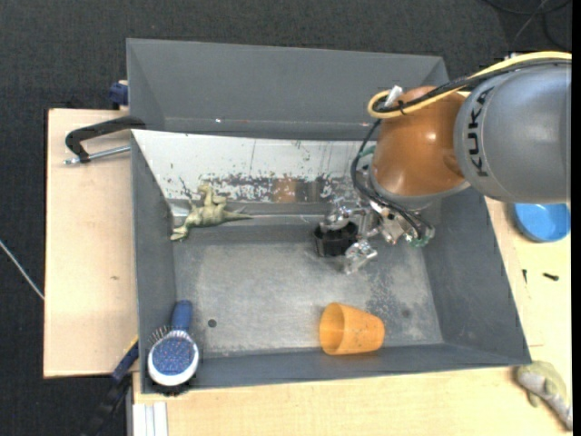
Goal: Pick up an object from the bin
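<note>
Black lump [331, 241] | bin centre | lies between the jaws | jaws spread

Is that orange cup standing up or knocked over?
Tipped over: the orange cup lies on its side on the floor of the bin, near the front wall, wider end toward the left.

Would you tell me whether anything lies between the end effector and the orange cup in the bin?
Nothing visible does. The end effector hangs by the back wall of the bin, and the orange cup lies toward the front, with bare floor between them. The toy dinosaur and blue brush lie off to the left.
</note>
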